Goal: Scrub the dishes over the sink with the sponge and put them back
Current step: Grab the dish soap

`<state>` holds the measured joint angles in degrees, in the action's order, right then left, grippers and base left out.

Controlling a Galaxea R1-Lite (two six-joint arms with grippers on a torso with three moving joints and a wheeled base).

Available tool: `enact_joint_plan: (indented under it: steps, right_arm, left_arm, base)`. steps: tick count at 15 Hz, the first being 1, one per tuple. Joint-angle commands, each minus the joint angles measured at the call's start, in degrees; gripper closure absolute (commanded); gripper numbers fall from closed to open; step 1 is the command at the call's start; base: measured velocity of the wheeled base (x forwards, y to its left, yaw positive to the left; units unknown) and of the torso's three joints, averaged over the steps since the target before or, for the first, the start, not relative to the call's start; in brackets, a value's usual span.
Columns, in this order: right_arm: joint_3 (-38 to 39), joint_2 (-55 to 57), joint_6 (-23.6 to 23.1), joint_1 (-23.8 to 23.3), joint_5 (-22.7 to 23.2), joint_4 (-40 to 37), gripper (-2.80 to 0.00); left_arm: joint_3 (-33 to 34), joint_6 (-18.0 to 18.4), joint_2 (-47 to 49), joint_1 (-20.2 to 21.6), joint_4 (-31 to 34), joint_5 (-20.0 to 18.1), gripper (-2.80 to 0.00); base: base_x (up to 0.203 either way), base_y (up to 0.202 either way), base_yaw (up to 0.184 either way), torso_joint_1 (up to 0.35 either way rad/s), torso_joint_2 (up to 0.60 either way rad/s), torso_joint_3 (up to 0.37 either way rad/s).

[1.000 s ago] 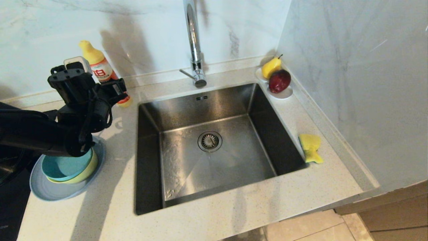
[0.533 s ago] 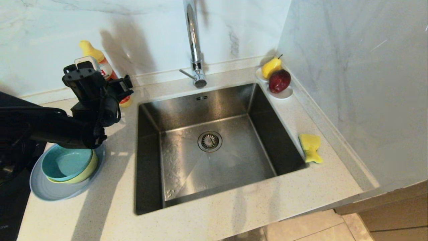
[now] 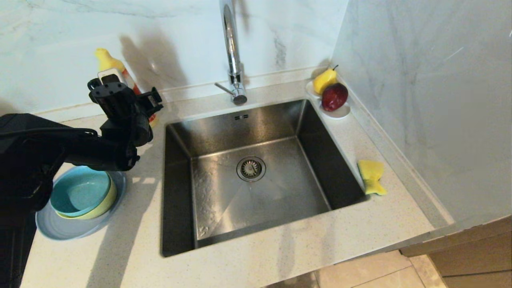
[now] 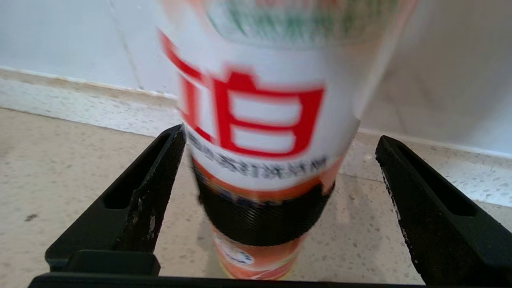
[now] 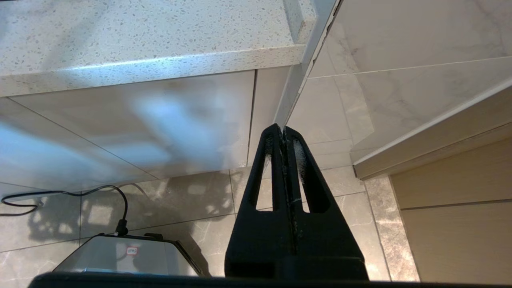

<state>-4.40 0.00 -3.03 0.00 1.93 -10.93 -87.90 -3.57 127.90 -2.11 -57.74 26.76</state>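
The left gripper (image 4: 280, 200), fingers spread wide, is straddling the detergent bottle (image 4: 264, 132); centring it before squeezing should prevent tipping. The right gripper (image 5: 285, 136) is hanging pressed together below the counter. The sponge (image 3: 371, 176) is lying at the sink's (image 3: 256, 120) three o'clock, the stacked dishes (image 3: 80, 196) at nine.

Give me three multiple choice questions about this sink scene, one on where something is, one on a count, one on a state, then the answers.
1. Where does the sponge lie?
A. in the sink
B. on the counter right of the sink
C. in a bowl

2. How many bowls sit stacked on the plate?
A. one
B. two
C. three

3. How is the left claw?
A. open around the detergent bottle
B. shut on a bowl
C. shut on the sponge

Answers:
1 B: sponge lies beside sink.
2 B: teal bowl in yellow-green bowl on plate.
3 A: left claw fingers stand either side of the detergent bottle.
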Motion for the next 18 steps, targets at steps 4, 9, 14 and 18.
enact_joint_plan:
  steps: [4, 9, 14, 18]
  right_arm:
    - [0.0, -0.1, -0.1, 0.0, 0.1, -0.1, 0.00]
    - [0.0, -0.1, -0.1, 0.0, 0.1, -0.1, 0.00]
    - [0.0, -0.1, -0.1, 0.0, 0.1, -0.1, 0.00]
    - [0.0, -0.1, -0.1, 0.0, 0.1, -0.1, 0.00]
  left_arm:
    - [-4.3, -0.1, 3.9, 0.1, -0.3, 0.4, -2.80]
    - [-7.0, 0.0, 5.8, 0.0, 0.0, 0.5, -2.80]
    - [-10.6, 0.0, 6.9, 0.0, 0.9, 0.6, -2.80]
    - [-13.0, 0.1, 7.8, 0.1, 2.3, 0.6, 0.00]
  base:
    - [0.000, 0.000, 0.000, 0.000, 0.00, 0.000]
    - [0.000, 0.000, 0.000, 0.000, 0.00, 0.000]
    - [0.000, 0.000, 0.000, 0.000, 0.00, 0.000]
    - [0.000, 0.000, 0.000, 0.000, 0.00, 0.000]
